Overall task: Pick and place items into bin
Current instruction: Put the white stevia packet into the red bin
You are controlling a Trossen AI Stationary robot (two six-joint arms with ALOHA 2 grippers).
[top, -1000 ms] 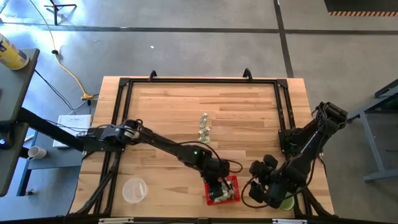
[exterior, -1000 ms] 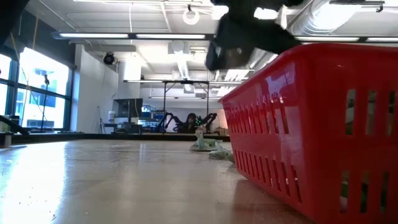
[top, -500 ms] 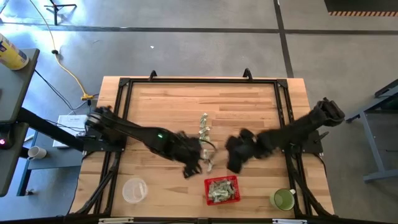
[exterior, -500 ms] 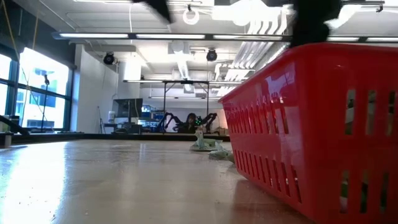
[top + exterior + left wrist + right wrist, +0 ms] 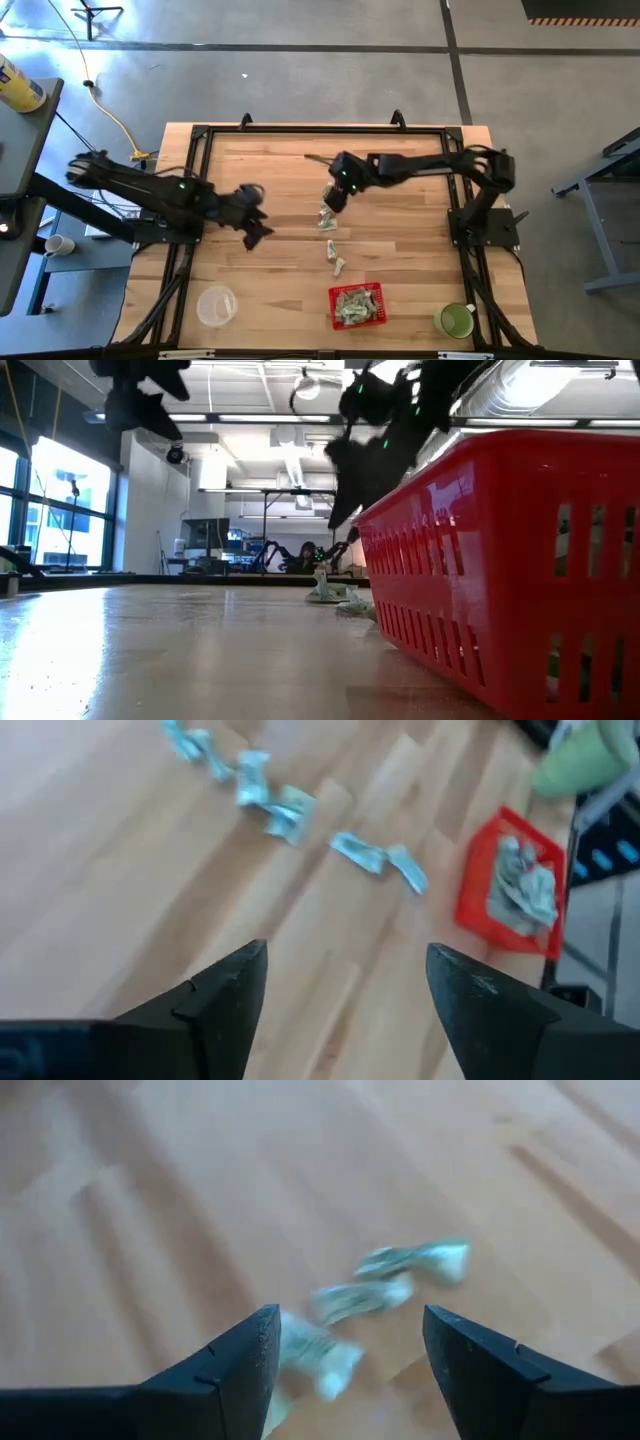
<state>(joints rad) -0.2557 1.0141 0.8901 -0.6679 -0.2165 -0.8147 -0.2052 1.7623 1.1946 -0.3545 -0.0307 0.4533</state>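
The red basket (image 5: pixel 372 296) stands near the table's near edge with several pale green-and-white wrapped pieces (image 5: pixel 352 306) in it. It also shows in the low view (image 5: pixel 500 560) and the left wrist view (image 5: pixel 470 905). Loose pieces lie on the wood mid-table in a short row (image 5: pixel 327 216), with two more (image 5: pixel 336 257) nearer the basket. My right gripper (image 5: pixel 333 195) is open and empty, above the far end of that row, with the pieces (image 5: pixel 355 1300) just ahead of its fingers. My left gripper (image 5: pixel 252 228) is open and empty, above bare wood left of the row (image 5: pixel 265 795).
A clear round container (image 5: pixel 216 305) stands at the near left. A green cup (image 5: pixel 455 320) stands at the near right. A black frame (image 5: pixel 320 130) runs around the tabletop. Bare wood lies between the left gripper and the basket.
My left gripper has risen from over the basket and swung toward the table's left and far side. My right gripper has swept from the near right corner by the green cup toward the far middle, to above the loose pieces.
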